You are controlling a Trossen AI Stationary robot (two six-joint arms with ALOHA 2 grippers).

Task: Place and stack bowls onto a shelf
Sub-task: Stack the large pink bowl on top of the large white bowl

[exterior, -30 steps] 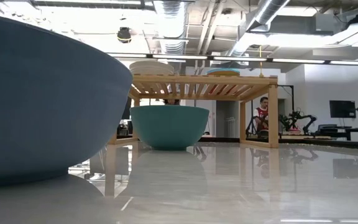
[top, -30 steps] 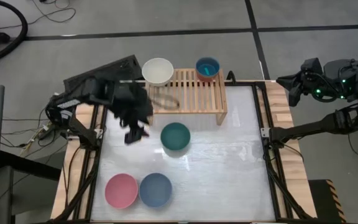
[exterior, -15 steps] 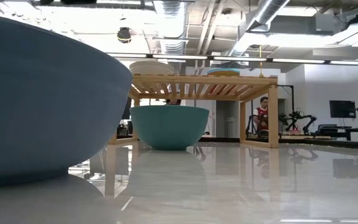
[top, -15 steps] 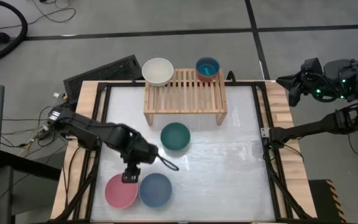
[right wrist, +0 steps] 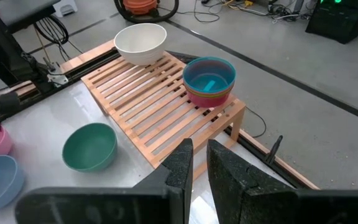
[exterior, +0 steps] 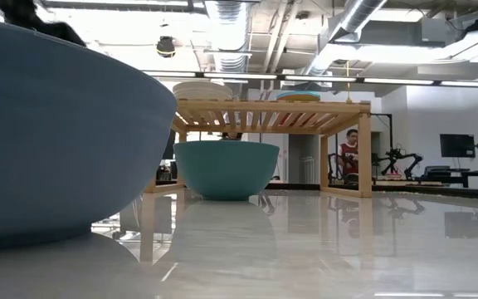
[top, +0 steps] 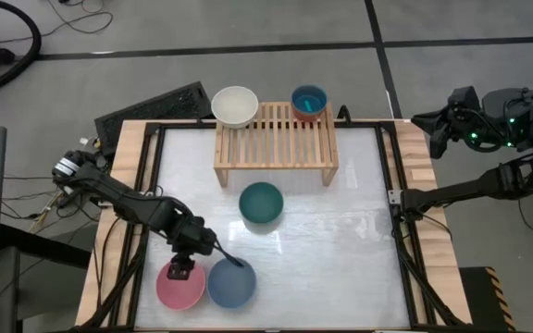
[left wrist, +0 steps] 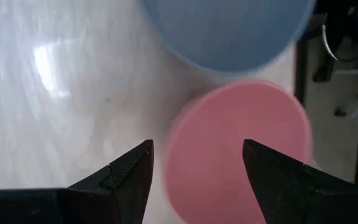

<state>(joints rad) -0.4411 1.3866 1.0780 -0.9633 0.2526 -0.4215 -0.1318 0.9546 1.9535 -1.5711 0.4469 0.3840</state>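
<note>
Table (top: 340, 240) held shelf (top: 276, 139) at far edge. Cream bowl (top: 235, 104) sat on shelf's left end, stack of small bowls (top: 309, 102), teal on top, on its right end. Dark green bowl (top: 261, 203) stood on table in front of shelf. Pink bowl (top: 169, 289) and slate blue bowl (top: 234, 285) sat side by side at near edge. Left gripper (top: 182, 271) hovered over pink bowl's rim, fingers (left wrist: 126, 177) apart. Right gripper (right wrist: 199, 155) waited off table's right side, fingers nearly together.

Left gripper (top: 184, 270) moved from beside the shelf (top: 276, 139) down to the pink bowl (top: 176, 287); fingers apart, seemingly straddling its rim.
</note>
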